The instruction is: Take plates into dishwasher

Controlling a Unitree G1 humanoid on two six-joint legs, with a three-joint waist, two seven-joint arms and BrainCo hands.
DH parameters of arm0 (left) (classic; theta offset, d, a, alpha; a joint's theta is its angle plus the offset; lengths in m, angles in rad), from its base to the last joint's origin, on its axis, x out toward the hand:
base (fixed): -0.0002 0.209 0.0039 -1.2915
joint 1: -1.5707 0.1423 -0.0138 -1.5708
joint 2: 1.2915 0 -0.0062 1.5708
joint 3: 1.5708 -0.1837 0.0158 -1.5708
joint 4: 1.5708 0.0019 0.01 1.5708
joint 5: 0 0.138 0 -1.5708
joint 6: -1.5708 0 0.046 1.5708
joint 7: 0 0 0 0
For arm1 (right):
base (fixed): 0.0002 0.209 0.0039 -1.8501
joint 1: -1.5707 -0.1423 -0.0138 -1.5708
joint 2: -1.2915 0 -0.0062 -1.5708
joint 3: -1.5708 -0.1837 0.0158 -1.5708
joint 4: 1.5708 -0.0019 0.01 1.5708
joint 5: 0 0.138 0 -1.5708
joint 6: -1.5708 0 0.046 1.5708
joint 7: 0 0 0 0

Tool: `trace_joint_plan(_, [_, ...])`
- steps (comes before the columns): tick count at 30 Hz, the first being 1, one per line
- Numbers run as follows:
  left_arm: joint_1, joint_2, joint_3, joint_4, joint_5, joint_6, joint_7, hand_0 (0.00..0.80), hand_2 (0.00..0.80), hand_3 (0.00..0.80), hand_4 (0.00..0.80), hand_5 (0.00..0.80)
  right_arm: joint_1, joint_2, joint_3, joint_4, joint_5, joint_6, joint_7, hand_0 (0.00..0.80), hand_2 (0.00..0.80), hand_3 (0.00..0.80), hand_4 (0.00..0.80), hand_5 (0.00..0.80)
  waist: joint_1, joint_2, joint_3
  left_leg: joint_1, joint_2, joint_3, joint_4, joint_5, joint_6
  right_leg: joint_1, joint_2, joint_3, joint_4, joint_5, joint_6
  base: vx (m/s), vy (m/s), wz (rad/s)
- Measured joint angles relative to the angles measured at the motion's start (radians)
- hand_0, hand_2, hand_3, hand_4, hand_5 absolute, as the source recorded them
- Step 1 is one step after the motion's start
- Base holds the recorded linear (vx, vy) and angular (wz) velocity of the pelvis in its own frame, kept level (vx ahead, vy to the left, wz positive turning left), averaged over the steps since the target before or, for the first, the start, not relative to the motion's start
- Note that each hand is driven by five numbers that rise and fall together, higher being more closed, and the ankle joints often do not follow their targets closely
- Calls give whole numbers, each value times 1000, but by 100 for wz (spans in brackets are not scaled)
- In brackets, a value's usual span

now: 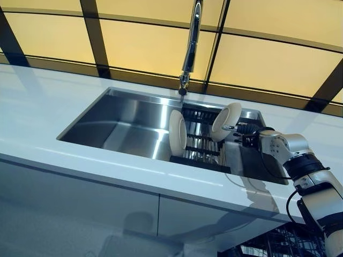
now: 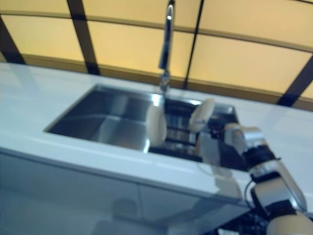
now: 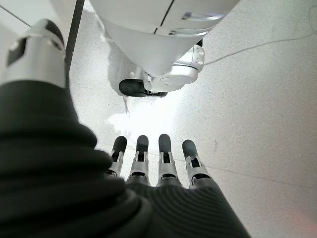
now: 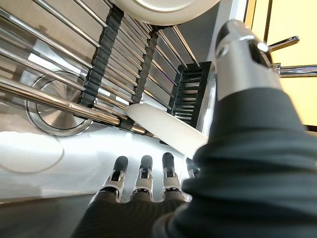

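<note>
In the stainless sink (image 1: 123, 120) at frame centre, two cream plates stand on the dish rack (image 1: 201, 152); slide your straight-fingered right hand (image 1: 247, 134) round the right-hand plate (image 1: 226, 121), closing thumb and fingers on its rim before lifting, while the left hand (image 3: 153, 163) hangs relaxed.

Sink (image 1: 123, 120) left half open; faucet (image 1: 190, 45) overhangs middle; plates (image 1: 177, 132) crowd rack (image 1: 201, 144) at right.

No legible text, labels, numbers or signs are showing on any surface in the four views; nothing readable is appearing.
</note>
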Motion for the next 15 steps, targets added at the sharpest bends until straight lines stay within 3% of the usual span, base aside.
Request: trace_joint_plan(15, [-29, -8, -1, -41, -88, 2, 42, 0, 0, 0, 0, 0, -1, 8, -2, 14, 3, -2, -55, 0, 0, 0, 0, 0, 1, 2, 36, -10, -13, -29, 1, 6, 9, -8, -16, -19, 36, -16, 9, 3, 8, 5])
